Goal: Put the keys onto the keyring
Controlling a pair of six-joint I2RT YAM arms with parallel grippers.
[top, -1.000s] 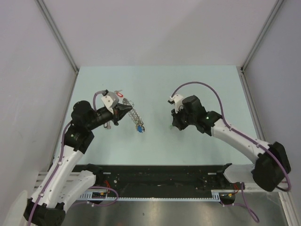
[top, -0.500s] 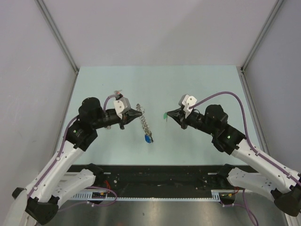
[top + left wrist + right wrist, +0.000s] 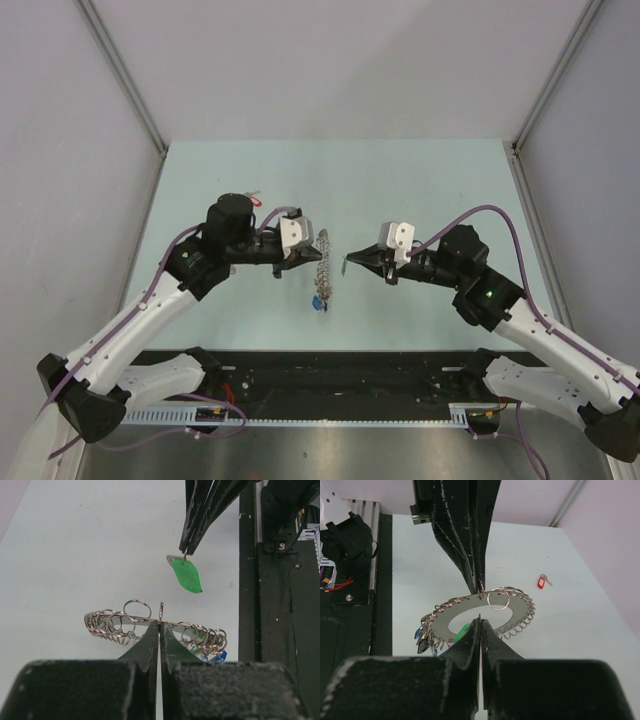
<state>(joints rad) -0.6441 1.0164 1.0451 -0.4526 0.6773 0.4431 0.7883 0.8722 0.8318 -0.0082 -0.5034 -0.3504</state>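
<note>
My left gripper [image 3: 306,258] is shut on the rim of the keyring [image 3: 322,264] and holds it above the table. The keyring is a flat silvery hoop [image 3: 110,625] edged with many small split rings, with blue and green tags hanging at one end [image 3: 316,300]. My right gripper [image 3: 349,263] is shut on a key with a bright green tag [image 3: 186,574], held just beside the hoop. In the right wrist view the hoop [image 3: 520,611] lies right in front of my shut gripper [image 3: 480,622], with the green tag [image 3: 464,631] partly hidden. My left gripper [image 3: 160,623] pinches one upright split ring.
A red-tagged key [image 3: 542,581] lies on the pale table [image 3: 430,190] at the back left, by the left arm [image 3: 252,197]. The black base rail [image 3: 330,375] runs along the near edge. Grey walls enclose the table.
My left gripper has carried the keyring right, towards the centre. My right gripper has risen with the green key and turned.
</note>
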